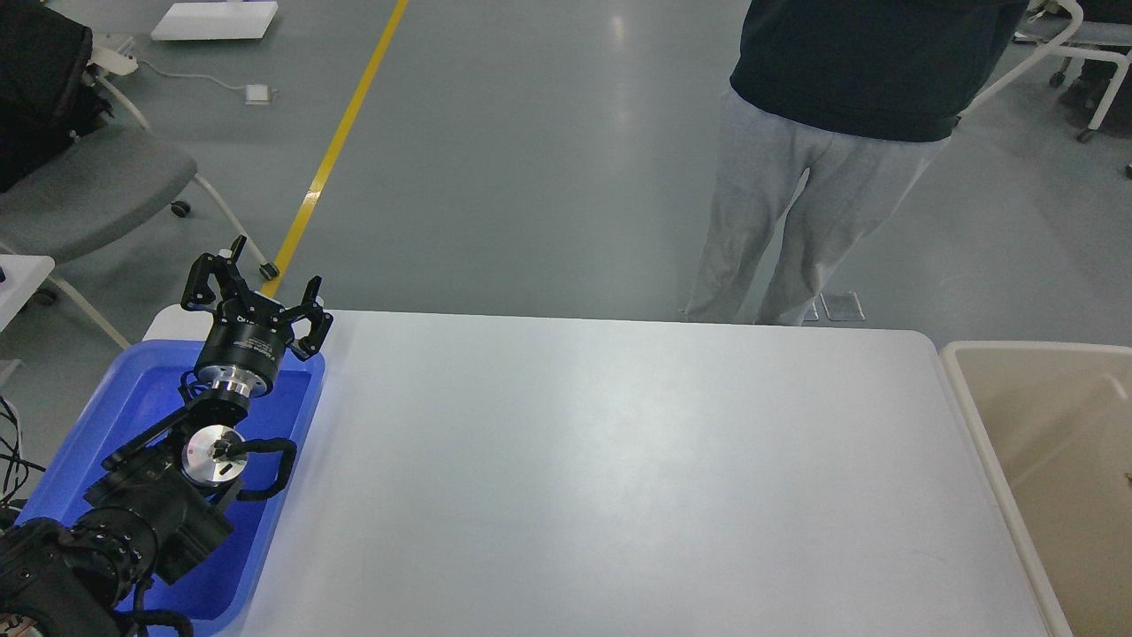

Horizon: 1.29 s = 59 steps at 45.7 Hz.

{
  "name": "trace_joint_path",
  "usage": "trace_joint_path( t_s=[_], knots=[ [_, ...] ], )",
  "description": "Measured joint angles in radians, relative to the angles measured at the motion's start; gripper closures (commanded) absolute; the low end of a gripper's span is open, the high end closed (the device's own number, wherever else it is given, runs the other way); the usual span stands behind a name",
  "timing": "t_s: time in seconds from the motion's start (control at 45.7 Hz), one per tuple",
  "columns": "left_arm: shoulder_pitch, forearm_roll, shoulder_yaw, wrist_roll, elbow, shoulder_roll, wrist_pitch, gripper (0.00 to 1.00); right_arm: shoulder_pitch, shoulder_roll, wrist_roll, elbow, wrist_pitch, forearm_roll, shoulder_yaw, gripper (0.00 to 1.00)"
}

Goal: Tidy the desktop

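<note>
The desktop [619,460] is a large white tabletop with rounded corners, and nothing lies on its bare surface. My left gripper [256,287] is open and empty, raised over the far end of the blue plastic tray [301,416] at the desktop's left edge. My left arm comes in from the lower left and covers much of the tray's inside. My right gripper is out of view.
A beige-white bin [982,425] stands at the right edge of the desktop with a small speck inside. A person [831,159] in grey trousers stands just behind the far edge. A grey chair [88,195] is at far left.
</note>
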Motion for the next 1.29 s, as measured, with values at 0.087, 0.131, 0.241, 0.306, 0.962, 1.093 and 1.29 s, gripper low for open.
trace_joint_path(
  t_s=[0.087, 0.131, 0.241, 0.306, 0.962, 1.093, 1.29],
  knots=[
    [0.0, 0.0, 0.0, 0.0, 0.0, 0.0, 0.0, 0.0, -0.014, 0.032, -0.008, -0.045, 0.0, 0.004, 0.017, 1.0],
    [0.0, 0.0, 0.0, 0.0, 0.0, 0.0, 0.0, 0.0, -0.018, 0.043, -0.01, -0.06, 0.0, 0.005, 0.023, 1.0],
    [0.0, 0.0, 0.0, 0.0, 0.0, 0.0, 0.0, 0.0, -0.027, 0.066, -0.015, -0.089, -0.003, 0.008, 0.034, 1.0],
    [0.0, 0.0, 0.0, -0.001, 0.0, 0.0, 0.0, 0.0, -0.03, 0.076, -0.017, -0.101, -0.003, 0.009, 0.038, 1.0],
    [0.0, 0.0, 0.0, 0.0, 0.0, 0.001, 0.001, 0.0, -0.033, 0.149, -0.017, -0.242, -0.034, 0.003, 0.043, 0.02],
    [0.0, 0.0, 0.0, 0.0, 0.0, 0.001, 0.001, 0.0, -0.03, 0.171, -0.016, -0.281, -0.038, 0.002, 0.045, 0.01],
    [0.0, 0.0, 0.0, 0.0, 0.0, 0.001, 0.002, 0.0, -0.024, 0.184, -0.016, -0.308, -0.04, 0.001, 0.047, 0.0]
  ],
)
